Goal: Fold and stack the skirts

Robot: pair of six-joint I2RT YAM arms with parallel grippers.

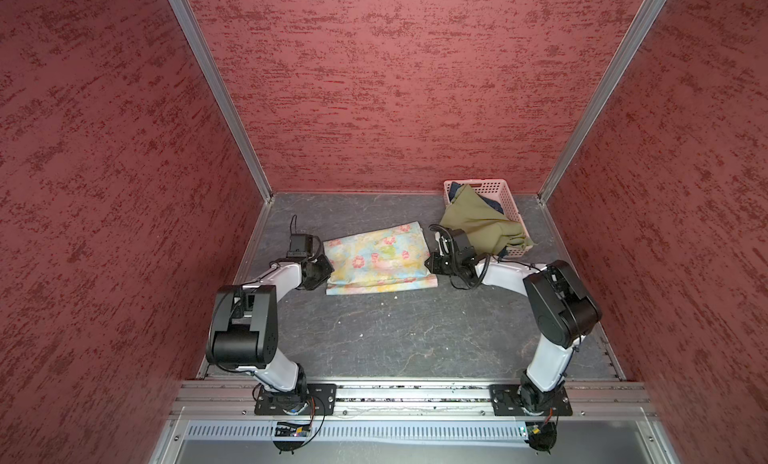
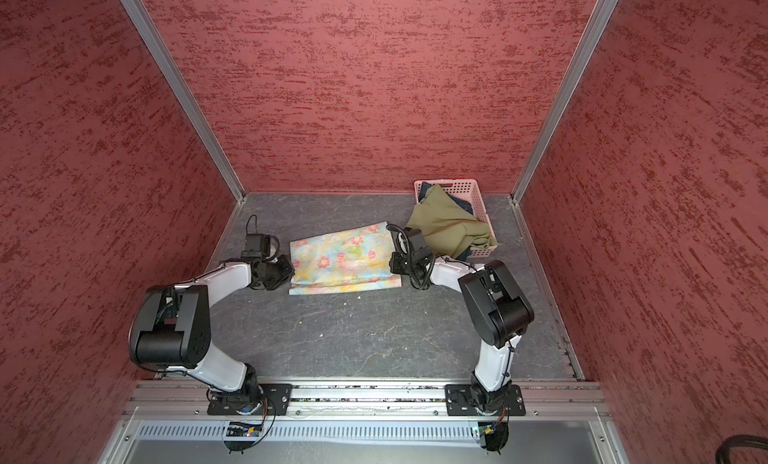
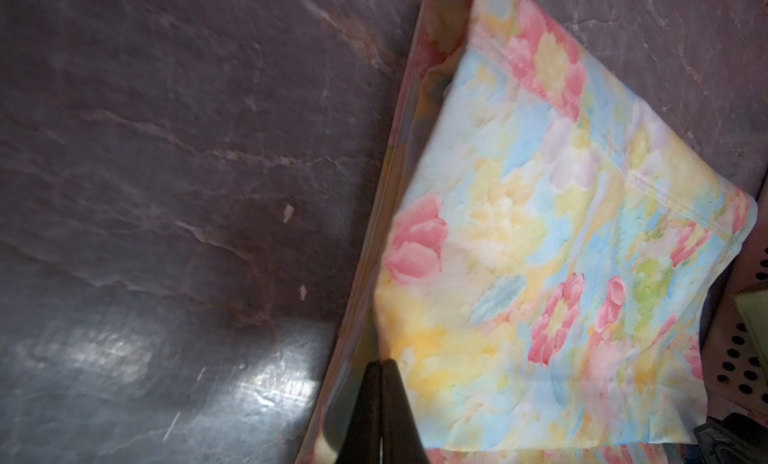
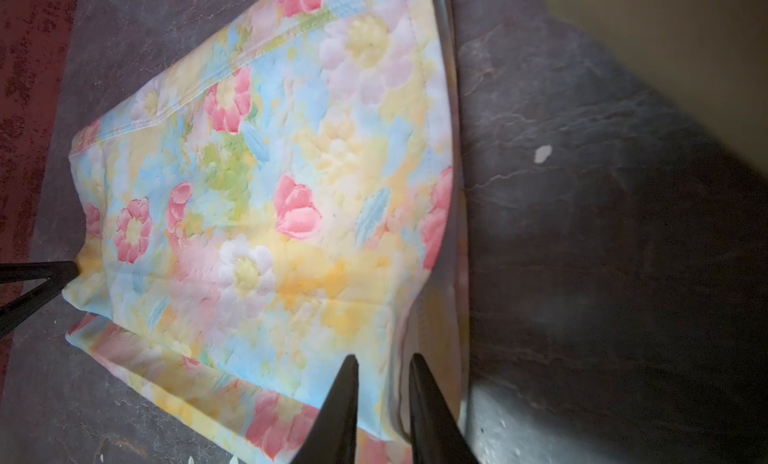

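**A:** What sits closest to the lens?

**B:** In the left wrist view, the left gripper (image 3: pixel 381 363). Its dark fingers are pressed together on the edge of the upper layer of the floral skirt (image 3: pixel 540 233). In the right wrist view, the right gripper (image 4: pixel 384 356) has its fingers a little apart at the opposite edge, and cloth shows in the gap.

**A:** And where does that skirt lie?

**B:** In both top views it is folded on the middle of the dark table (image 1: pixel 395 337), between the two grippers. A lower layer shows along its near edge.

**A:** The others?

**B:** The olive-green skirt (image 1: pixel 478 227) spills out of the pink basket (image 1: pixel 494 188) in the far right corner. It hangs over the front rim onto the table, just behind the right wrist. The denim skirt (image 1: pixel 495 206) is inside the basket, mostly covered by the olive one.
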